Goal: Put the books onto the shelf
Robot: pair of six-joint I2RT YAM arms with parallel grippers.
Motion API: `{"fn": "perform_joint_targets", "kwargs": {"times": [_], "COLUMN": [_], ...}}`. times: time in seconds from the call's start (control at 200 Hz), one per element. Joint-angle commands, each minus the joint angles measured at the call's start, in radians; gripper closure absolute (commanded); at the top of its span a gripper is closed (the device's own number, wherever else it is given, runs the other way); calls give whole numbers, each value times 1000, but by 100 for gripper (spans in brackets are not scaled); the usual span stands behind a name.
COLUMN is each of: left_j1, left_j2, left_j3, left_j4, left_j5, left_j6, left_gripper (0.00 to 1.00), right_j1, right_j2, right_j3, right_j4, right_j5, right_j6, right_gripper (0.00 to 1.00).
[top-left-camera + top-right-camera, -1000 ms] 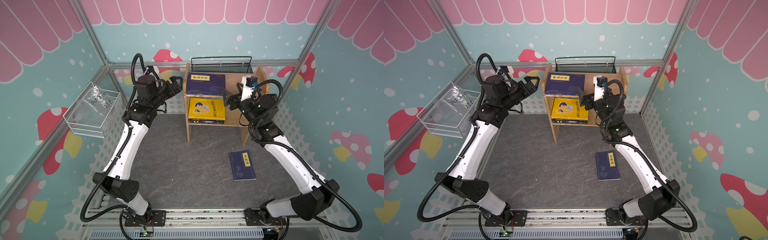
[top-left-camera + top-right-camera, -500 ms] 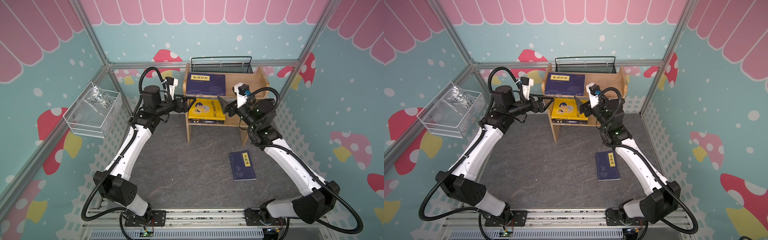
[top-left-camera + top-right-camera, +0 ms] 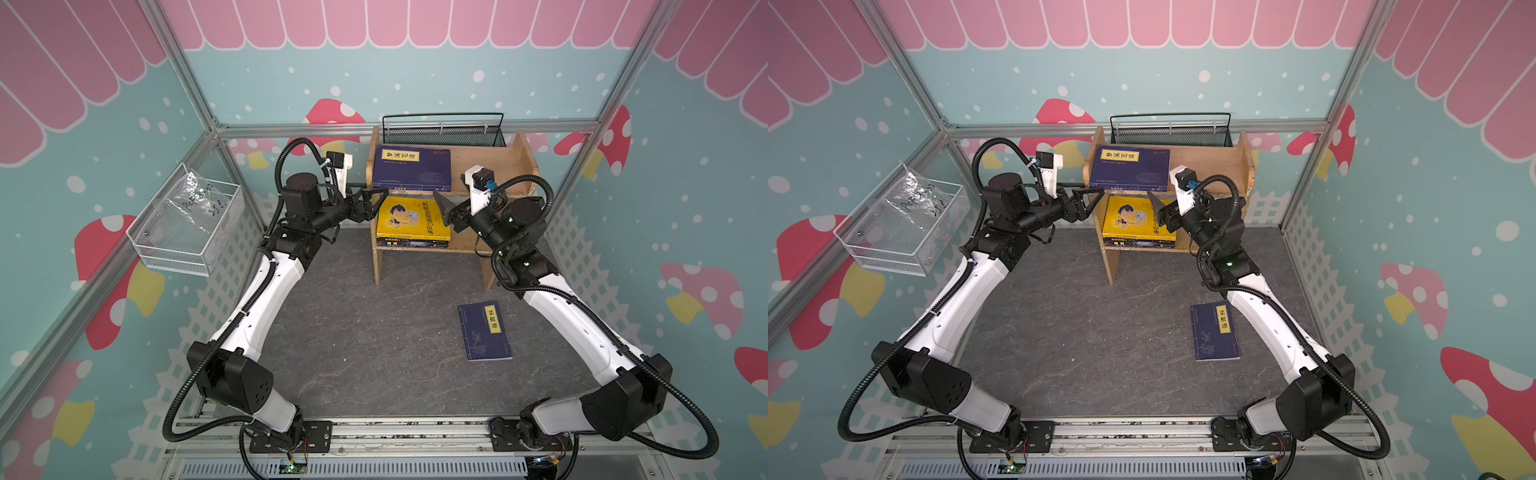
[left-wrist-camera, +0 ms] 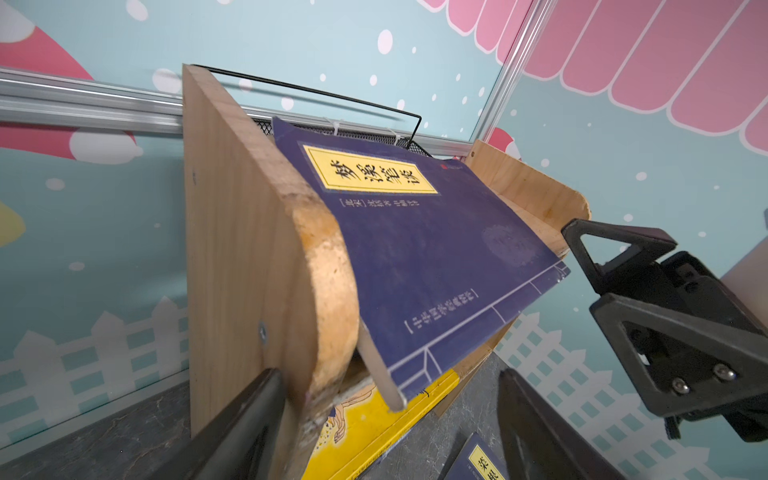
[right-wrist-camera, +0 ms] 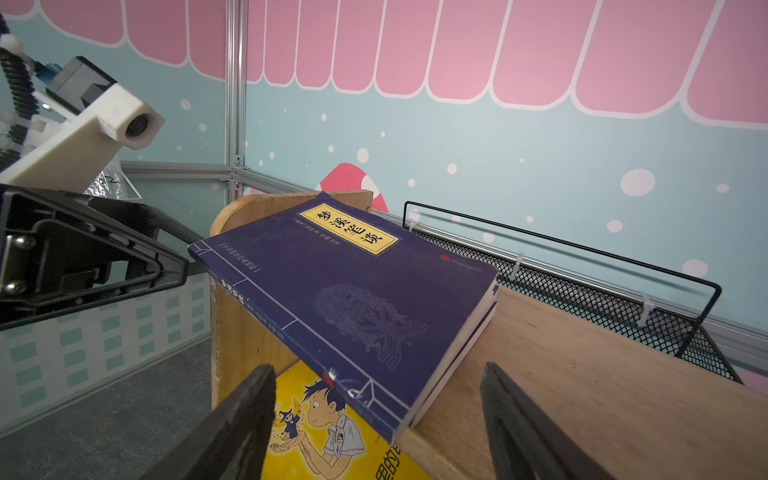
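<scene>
The light wooden shelf [image 3: 523, 166] stands at the back. A stack of navy books [image 3: 411, 170] with a yellow label lies on its upper tier, overhanging the front edge. A yellow book [image 3: 411, 218] tops a stack on the lower tier. One navy book [image 3: 484, 330] lies flat on the grey mat. My left gripper [image 3: 378, 203] is open at the shelf's left side panel [image 4: 249, 257], which sits between its jaws. My right gripper [image 3: 444, 210] is open in front of the upper tier, with the corner of the navy stack [image 5: 353, 307] between its fingers, untouched.
A black mesh basket [image 3: 444, 133] hangs behind the shelf's top. A white wire basket [image 3: 187, 232] holding a plastic bag is fixed to the left wall. Frame posts and patterned walls close in the grey mat [image 3: 374, 340].
Both grippers came in toward the front of the shelf, the left swinging down to the side panel, the right moving left to the navy stack. Both jaws narrowed a little.
</scene>
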Motion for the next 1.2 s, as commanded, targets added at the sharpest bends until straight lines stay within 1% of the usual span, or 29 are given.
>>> {"fn": "perform_joint_targets", "kwargs": {"times": [0.0, 0.245, 0.405, 0.49, 0.62, 0.72, 0.811, 1.061, 1.196], "left_j1": [-3, -3, -2, -3, -3, -4, -7, -9, -10], "left_j2": [-21, -20, -17, -11, -4, -3, -5, -1, 6], "left_j3": [-7, -6, -7, -7, -4, -6, -11, -12, -6], "left_j4": [44, 37, 28, 28, 26, 25, 23, 6, 4], "left_j5": [-15, -18, -20, -27, -39, -31, -27, -18, -33], "left_j6": [4, 17, 31, 37, 45, 50, 62, 91, 97], "left_gripper": [22, 26, 27, 29, 31, 31, 31, 31, 35], "right_j1": [0, -1, 0, 0, 0, 0, 0, 0, 0], "right_j2": [17, 41, 48, 51, 51, 48, 48, 65, 77], "right_j3": [-6, 7, 11, 14, 14, 13, 14, 17, 29], "right_j4": [30, 31, 31, 33, 34, 39, 41, 62, 64], "right_j5": [-8, 2, 9, 15, 1, -19, -6, 2, 14], "right_j6": [-16, -10, -6, -3, 3, 4, 12, 44, 64], "right_gripper": [24, 29, 29, 29, 28, 25, 25, 25, 29]}}
